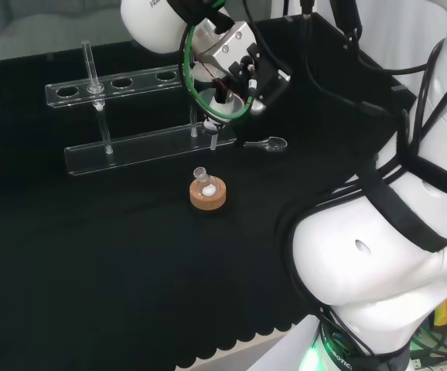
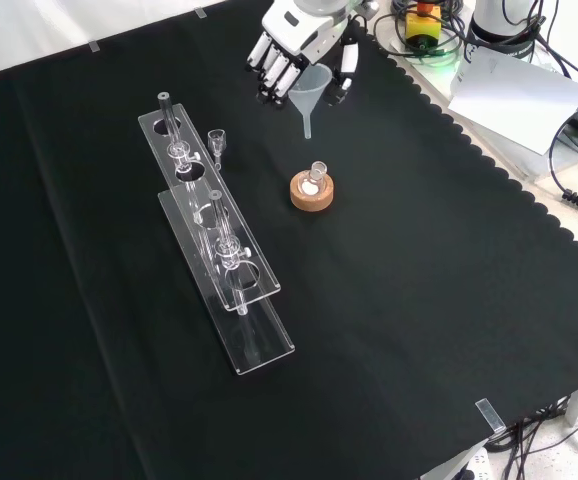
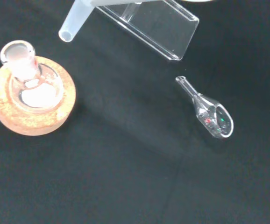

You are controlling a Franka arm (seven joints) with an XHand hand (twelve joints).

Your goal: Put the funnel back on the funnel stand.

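The hand [image 2: 304, 45] hangs above the desk [image 2: 419, 300] with its fingers curled round the bowl of the translucent funnel [image 2: 311, 92], whose stem points down, clear of the cloth. Just below in the front view, a small flask [image 2: 316, 176] sits in a cork ring [image 2: 312, 192]. The clear funnel stand [image 2: 214, 235], with its row of holes, lies to the left there, apart from the funnel. To do this well, I would carry the funnel level across to an open hole, keep the stem upright, centre it, then lower until the bowl rests on the rim before releasing. A small glass piece [image 3: 209, 113] lies on the cloth nearby.
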